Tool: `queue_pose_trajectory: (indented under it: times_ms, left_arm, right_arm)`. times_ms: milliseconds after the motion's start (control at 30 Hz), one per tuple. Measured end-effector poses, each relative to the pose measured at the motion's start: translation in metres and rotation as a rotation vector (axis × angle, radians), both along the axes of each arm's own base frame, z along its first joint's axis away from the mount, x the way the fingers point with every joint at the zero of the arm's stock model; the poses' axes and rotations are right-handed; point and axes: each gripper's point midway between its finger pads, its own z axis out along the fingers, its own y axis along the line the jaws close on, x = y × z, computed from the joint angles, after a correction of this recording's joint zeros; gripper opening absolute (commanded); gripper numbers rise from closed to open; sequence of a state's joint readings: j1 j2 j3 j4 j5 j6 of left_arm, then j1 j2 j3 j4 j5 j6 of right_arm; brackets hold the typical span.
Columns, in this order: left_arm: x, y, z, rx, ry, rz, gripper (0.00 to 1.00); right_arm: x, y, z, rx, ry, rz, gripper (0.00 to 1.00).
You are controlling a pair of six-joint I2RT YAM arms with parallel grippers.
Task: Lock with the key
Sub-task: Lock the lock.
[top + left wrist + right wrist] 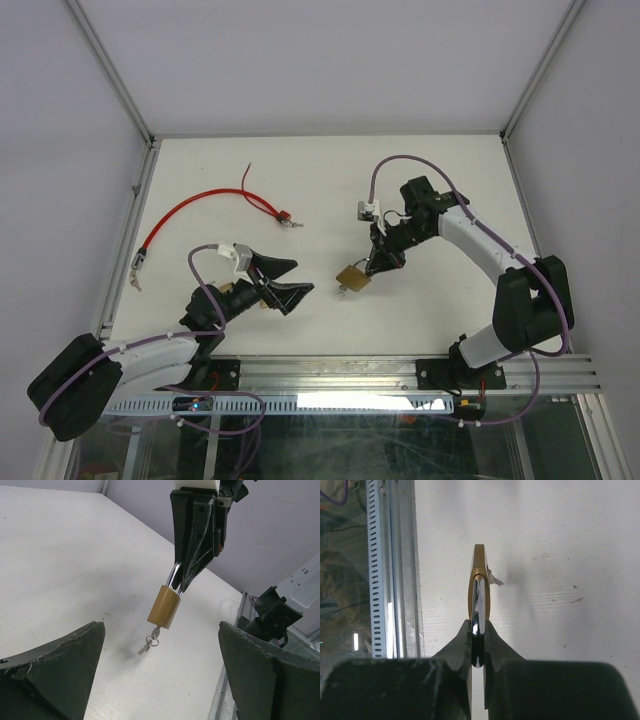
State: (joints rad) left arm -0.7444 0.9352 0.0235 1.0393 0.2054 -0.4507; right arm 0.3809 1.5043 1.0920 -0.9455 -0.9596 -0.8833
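Plainly, the right gripper (372, 268) is the one doing the holding. Its two dark fingers (460, 650) are pinched together on the silver shackle (478, 615) of the brass padlock (353, 277), with only the metal bar between them. The padlock hangs below those fingertips, body downward and a little tilted, shackle uppermost. A small key (155, 631) sticks out of the padlock's underside, and a ring with more bright metal dangles from it. Whether that dangling bit touches the surface below the padlock, I cannot tell from here; its shadow lies close beneath.

Across from the padlock, toward the left arm, the left gripper (300, 277) stands spread wide and holds nothing. Its wrist view shows one dark finger (65, 670) low on each side, the padlock and key framed in the gap between them but well clear of either pad.

Further from the padlock, beyond the left gripper and toward the far left part of the white table (440, 180), a red cable (200, 205) lies in a loose arc. One metal end of it points back toward the padlock and the other lies near the table's left edge. Nearer than the padlock, along the front edge, runs the aluminium rail (400, 372) that carries both arm bases.
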Motion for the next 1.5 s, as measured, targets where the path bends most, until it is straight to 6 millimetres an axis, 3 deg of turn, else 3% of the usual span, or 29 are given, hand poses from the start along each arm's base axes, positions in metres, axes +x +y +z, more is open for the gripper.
queue_pose_trajectory:
  times_ms: [300,533,800,1067,1367,1500]
  left_arm:
    - [0.000,-0.006,-0.005,-0.045,0.095,-0.024,0.98]
    - [0.001,-0.017,-0.016,-0.030,0.136,-0.064,0.91]
    - [-0.004,-0.049,-0.012,0.032,0.110,-0.103,0.86]
    - [0.003,-0.059,-0.043,0.133,0.166,-0.083,0.82]
    - [0.003,-0.065,-0.059,0.175,0.203,-0.086,0.81]
    - [0.002,-0.066,-0.068,0.195,0.219,-0.088,0.72]
  right_arm:
    - [0.003,0.001,0.021,0.033,-0.005,-0.041,0.00]
    - [0.012,-0.009,0.024,0.062,0.016,-0.109,0.00]
    - [0.012,-0.011,0.023,0.070,0.040,-0.132,0.00]
    - [0.014,-0.012,0.023,0.074,0.049,-0.149,0.00]
    - [0.016,-0.013,0.023,0.075,0.053,-0.158,0.00]
    - [0.016,-0.014,0.023,0.075,0.053,-0.160,0.00]
